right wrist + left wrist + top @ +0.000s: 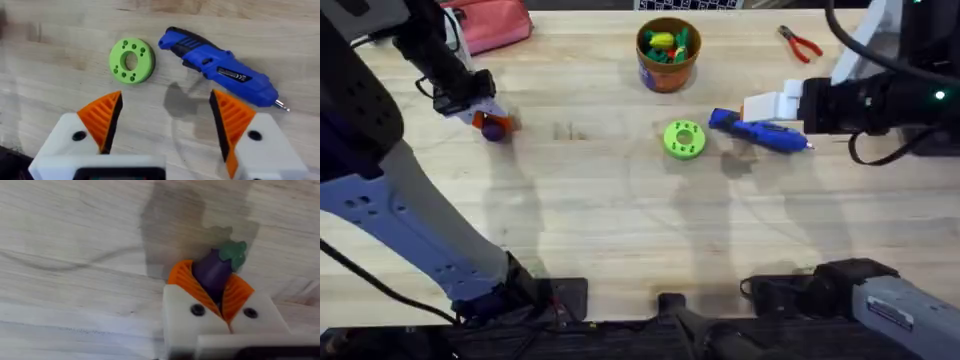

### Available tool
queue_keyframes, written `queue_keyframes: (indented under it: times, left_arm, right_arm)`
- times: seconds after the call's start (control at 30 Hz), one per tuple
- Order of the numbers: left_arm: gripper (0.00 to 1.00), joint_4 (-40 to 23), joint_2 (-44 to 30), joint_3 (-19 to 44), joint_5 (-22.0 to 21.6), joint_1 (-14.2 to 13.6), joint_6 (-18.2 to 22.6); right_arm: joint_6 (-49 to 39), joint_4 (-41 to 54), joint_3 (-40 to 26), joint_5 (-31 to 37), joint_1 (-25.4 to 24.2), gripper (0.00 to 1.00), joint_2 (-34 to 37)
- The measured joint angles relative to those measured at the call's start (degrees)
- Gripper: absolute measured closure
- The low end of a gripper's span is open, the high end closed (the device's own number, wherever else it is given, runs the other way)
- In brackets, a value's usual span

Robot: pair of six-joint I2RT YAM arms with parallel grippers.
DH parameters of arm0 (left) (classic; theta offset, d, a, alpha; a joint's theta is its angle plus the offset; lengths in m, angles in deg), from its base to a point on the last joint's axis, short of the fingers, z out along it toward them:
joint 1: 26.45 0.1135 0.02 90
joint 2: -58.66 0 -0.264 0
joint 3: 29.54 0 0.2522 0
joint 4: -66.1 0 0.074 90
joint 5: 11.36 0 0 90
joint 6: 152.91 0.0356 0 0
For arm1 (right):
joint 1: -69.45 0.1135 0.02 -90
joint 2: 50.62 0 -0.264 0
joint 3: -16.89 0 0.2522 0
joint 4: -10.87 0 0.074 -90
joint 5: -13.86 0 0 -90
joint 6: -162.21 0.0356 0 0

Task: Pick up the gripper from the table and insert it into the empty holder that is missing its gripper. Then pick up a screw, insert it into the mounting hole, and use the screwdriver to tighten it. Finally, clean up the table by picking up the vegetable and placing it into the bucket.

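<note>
The left claw (215,292) is clamped on the vegetable (214,271) at the counter's (620,220) left, so only dropping it in the bucket (667,52) seems left, while the right claw (165,120) hangs wide open, empty, above the screwdriver (220,67).

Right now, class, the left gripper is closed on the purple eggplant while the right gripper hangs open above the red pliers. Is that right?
Not quite. The left gripper does pinch the eggplant, but the open right gripper hangs above the blue screwdriver and green disc, not the pliers, as the right wrist view shows.
</note>
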Motion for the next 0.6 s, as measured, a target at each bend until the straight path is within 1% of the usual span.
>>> queue_keyframes:
  times: [0.17, 0.27, 0.33, 0.4, 0.5, 0.6]
  left_arm:
    - [0.964, -0.2, 2.7, 2.1, 0.5, 0.0, -0.7]
    - [0.964, -1.4, 7.3, 4.9, 1.5, -0.5, -0.9]
    - [0.964, -2.9, 11.2, 7.6, 1.8, -1.5, -0.8]
    - [0.964, -3.8, 14.5, 10.0, 1.9, -3.3, -0.4]
    - [0.964, -4.9, 17.7, 13.6, 2.0, -7.4, 0.7]
    - [0.964, -5.1, 18.4, 16.7, 2.2, -13.6, 1.7]
  right_arm:
    - [0.0, 0.0, 0.0, 0.0, 0.0, 0.008, 0.0]
    - [0.0, 0.0, 0.0, 0.0, 0.0, 0.008, 0.0]
    - [0.0, 0.0, 0.0, 0.0, 0.0, 0.008, 0.0]
    - [0.0, 0.0, 0.0, 0.0, 0.0, 0.008, 0.0]
    - [0.0, 0.0, 0.0, 0.0, 0.0, 0.008, 0.0]
    - [0.0, 0.0, 0.0, 0.0, 0.0, 0.008, 0.0]
